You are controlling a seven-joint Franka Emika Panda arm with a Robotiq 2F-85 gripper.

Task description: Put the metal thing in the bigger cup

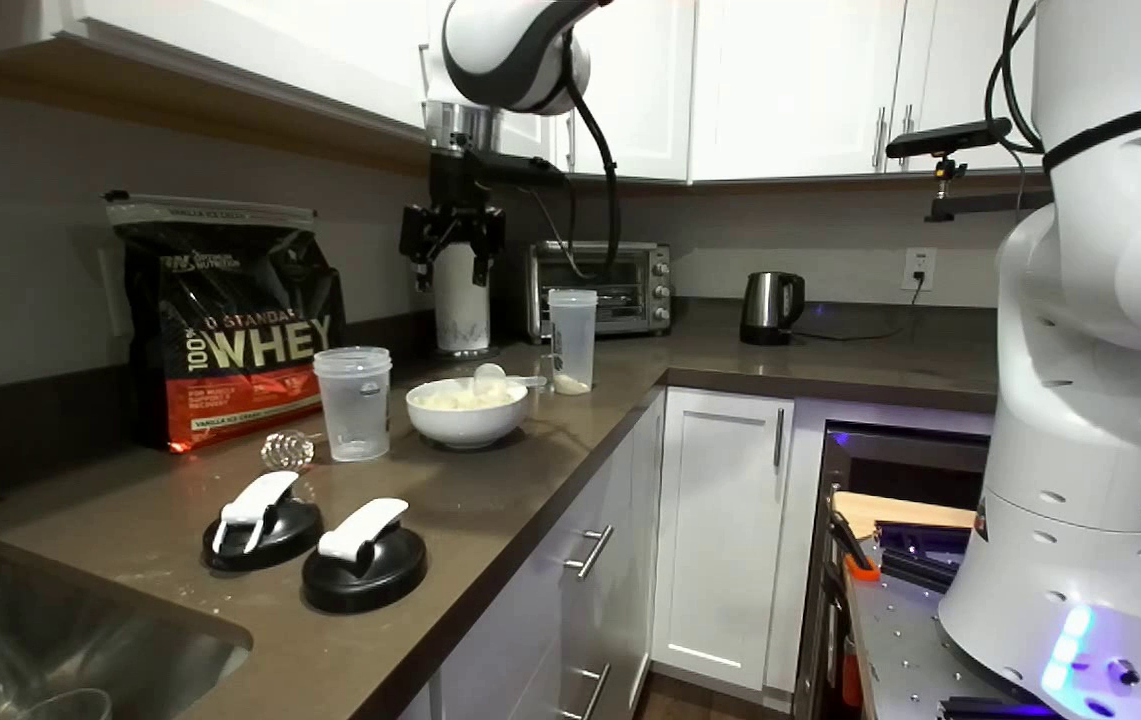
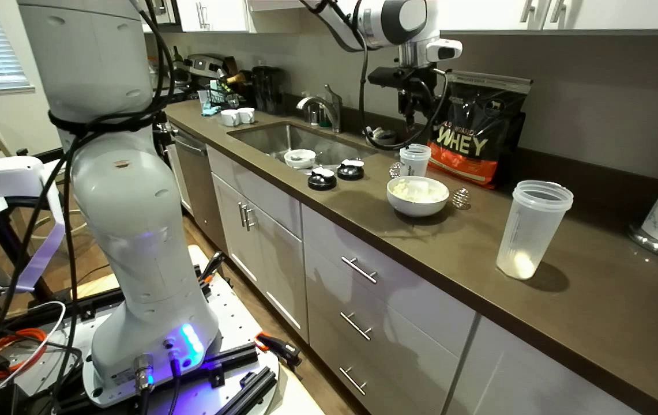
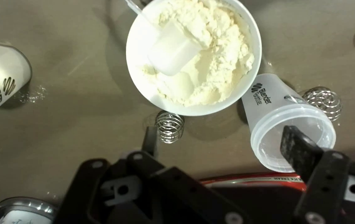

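Note:
Two silver wire whisk balls lie on the counter. One ball (image 3: 169,127) (image 2: 461,198) is beside the white bowl (image 3: 193,109). The other ball (image 3: 323,102) (image 2: 395,170) (image 1: 287,450) is beside the shorter frosted cup (image 3: 272,96) (image 1: 352,405). The bigger cup, a tall clear tumbler (image 2: 534,227) (image 1: 573,335), stands upright with some white powder at its bottom; it is partly in the wrist view (image 3: 4,79) at the left. My gripper (image 3: 221,132) (image 1: 451,278) is open and empty, above the counter; in the wrist view its fingers overlap the bowl-side ball's edge and the shorter cup's mouth.
The white bowl holds powder and a scoop (image 3: 172,51). A whey bag (image 1: 240,330) (image 2: 473,135) stands against the wall. A paper towel roll (image 1: 461,300), two black lids (image 1: 365,565) (image 1: 263,530), a toaster oven (image 1: 610,285) and a sink (image 2: 300,144) are around.

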